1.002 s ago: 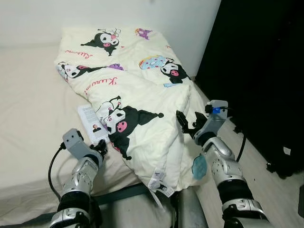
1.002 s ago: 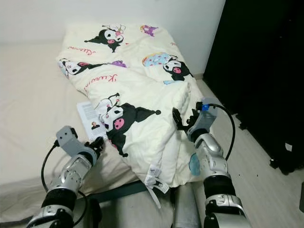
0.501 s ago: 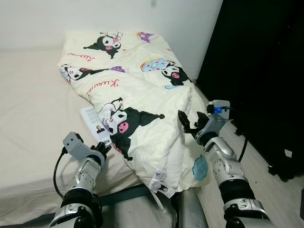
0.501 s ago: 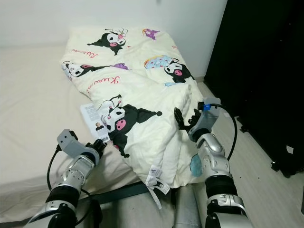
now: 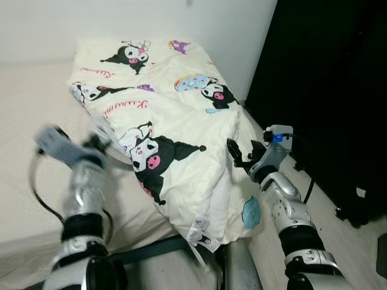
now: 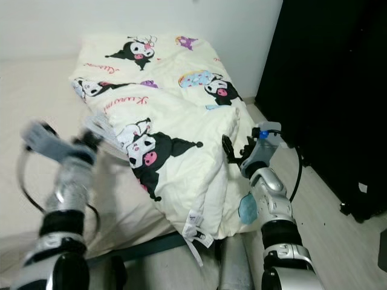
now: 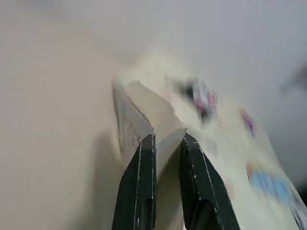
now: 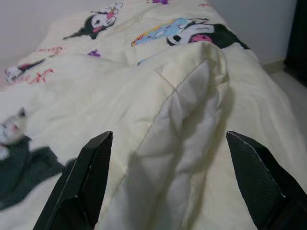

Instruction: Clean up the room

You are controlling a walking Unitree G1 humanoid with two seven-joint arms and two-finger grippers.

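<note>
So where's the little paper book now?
The booklet is pinched in the left claw, lifted over the bed on the robot's left, right beside the cartoon quilt.

The left tool (image 6: 91, 138), blurred, lifts a booklet (image 6: 103, 128) off the bed (image 6: 24, 96); the right tool (image 6: 237, 151) hovers beside the cartoon quilt (image 6: 175, 121).

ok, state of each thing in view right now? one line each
Cream cartoon-print comforter: folded over, bunched, corner hanging off the bed edge.
White printed booklet: lifted off the mattress, pinched between the fingers.
Left gripper: shut on the booklet, raised, motion-blurred.
Right gripper: open, beside the comforter's folded edge.
Beige mattress: uncovered on the left.
</note>
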